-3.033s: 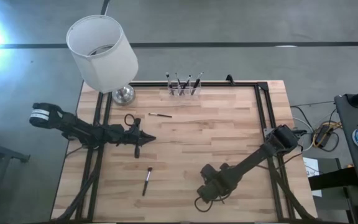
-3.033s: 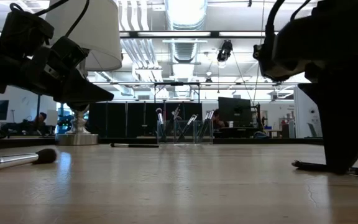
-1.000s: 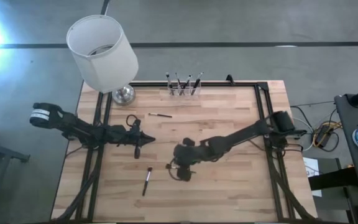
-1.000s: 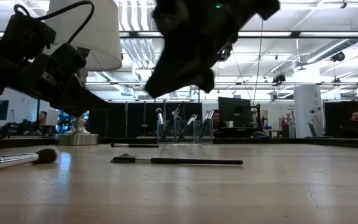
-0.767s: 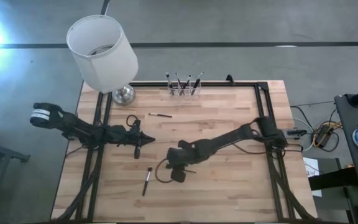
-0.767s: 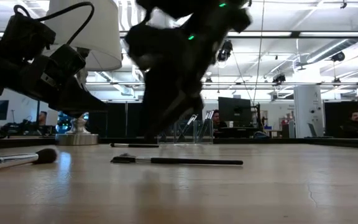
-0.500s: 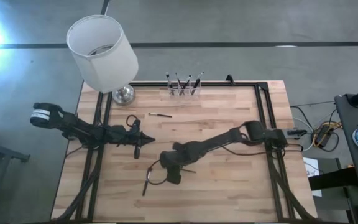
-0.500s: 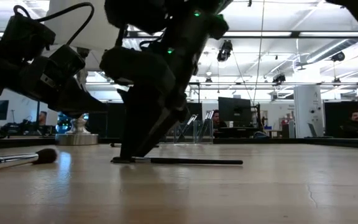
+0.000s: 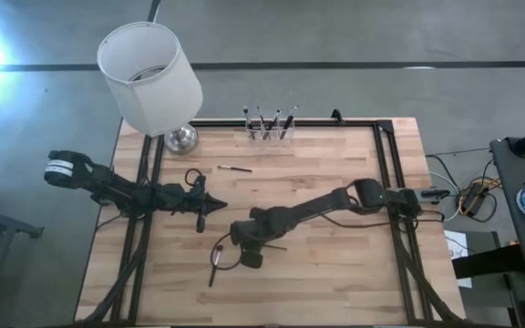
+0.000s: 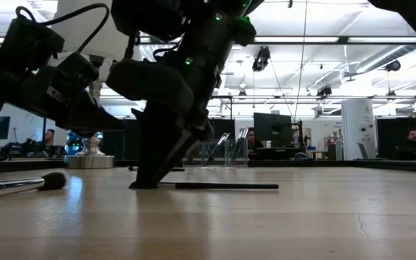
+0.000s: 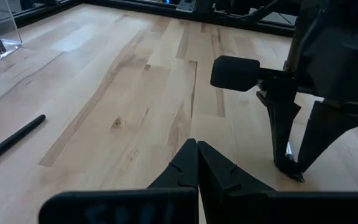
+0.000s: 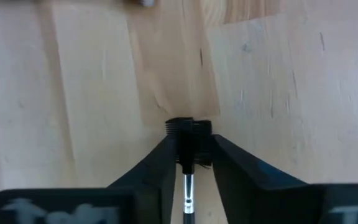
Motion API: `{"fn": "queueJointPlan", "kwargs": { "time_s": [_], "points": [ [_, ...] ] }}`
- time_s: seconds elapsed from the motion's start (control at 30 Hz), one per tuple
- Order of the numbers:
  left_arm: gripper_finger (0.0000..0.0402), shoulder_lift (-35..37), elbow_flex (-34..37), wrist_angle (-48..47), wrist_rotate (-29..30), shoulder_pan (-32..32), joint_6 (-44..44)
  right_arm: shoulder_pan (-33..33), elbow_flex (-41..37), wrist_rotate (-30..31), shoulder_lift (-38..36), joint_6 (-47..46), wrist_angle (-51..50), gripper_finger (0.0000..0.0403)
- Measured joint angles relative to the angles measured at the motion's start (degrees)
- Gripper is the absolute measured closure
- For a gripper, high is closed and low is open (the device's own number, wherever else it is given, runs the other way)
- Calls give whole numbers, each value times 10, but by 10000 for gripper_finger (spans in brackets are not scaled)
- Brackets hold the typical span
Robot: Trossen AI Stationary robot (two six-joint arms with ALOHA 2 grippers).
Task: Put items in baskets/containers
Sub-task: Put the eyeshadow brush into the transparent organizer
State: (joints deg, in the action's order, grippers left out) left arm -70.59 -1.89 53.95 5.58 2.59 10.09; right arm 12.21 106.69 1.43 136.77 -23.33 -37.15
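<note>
Two matte-black jointed arms, looped black cables, white band on the left arm (image 9: 60,169).

The high view looks straight down on the whole tabletop (image 9: 335,182) from well above. The low view sits at tabletop level, facing across the wood into the room behind. Each wrist view looks forward past its own fingers, close to the boards. The low, left wrist and right wrist views share the brush (image 10: 222,186) under the right arm.
</note>
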Motion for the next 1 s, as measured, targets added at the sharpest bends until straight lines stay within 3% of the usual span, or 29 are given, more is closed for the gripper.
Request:
{"fn": "queueJointPlan", "kwargs": {
  "time_s": [0.5, 1.0],
  "points": [
    [402, 0, 0, 0, 0, 0, 0, 0, 27, -1, -3, 30, -31, 387],
    [401, 0, 1, 0, 0, 0, 3, 29, 18, 99, -24, 67, -35, 395]
  ]
}}
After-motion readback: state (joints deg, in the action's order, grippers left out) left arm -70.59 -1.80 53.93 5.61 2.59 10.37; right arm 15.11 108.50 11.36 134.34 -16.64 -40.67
